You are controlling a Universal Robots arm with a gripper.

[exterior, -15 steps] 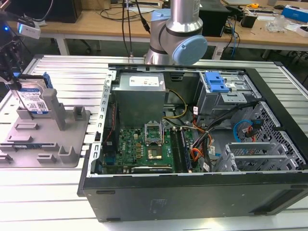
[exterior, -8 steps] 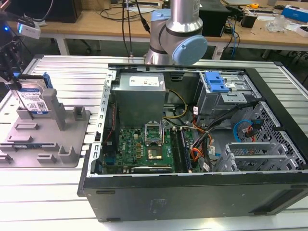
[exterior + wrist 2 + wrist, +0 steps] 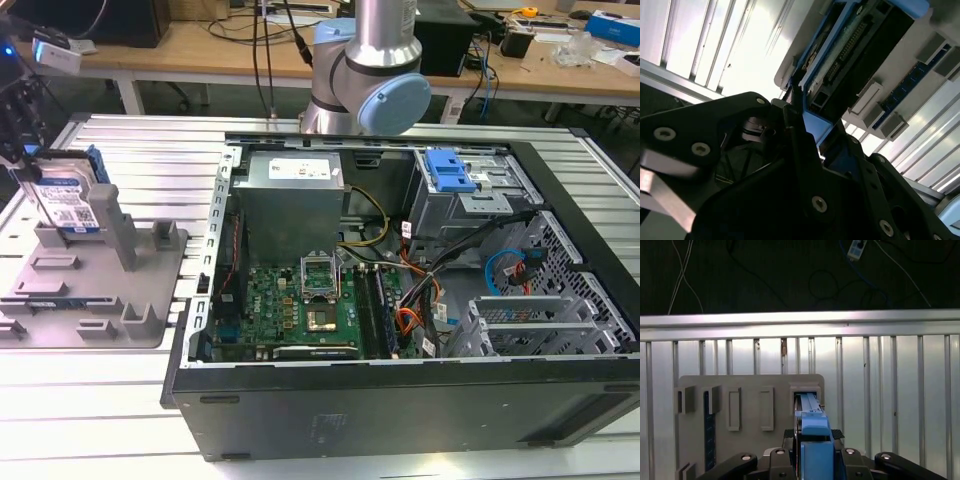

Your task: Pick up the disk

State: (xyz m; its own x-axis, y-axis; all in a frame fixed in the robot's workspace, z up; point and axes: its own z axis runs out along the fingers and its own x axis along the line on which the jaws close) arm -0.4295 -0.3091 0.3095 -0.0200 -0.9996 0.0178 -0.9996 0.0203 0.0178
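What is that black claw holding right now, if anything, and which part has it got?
The gripper is clamped on the flat silver-metal disk with blue side rails, pinching its blue-railed upper edge while it stands on edge in the grey plastic holder.

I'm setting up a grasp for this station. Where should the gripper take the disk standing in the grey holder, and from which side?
From above, pinching the disk across its thin width at the top edge. It stands on edge in the grey holder, so only its upper part is free. The gripper looks closed on that blue-railed top edge already.
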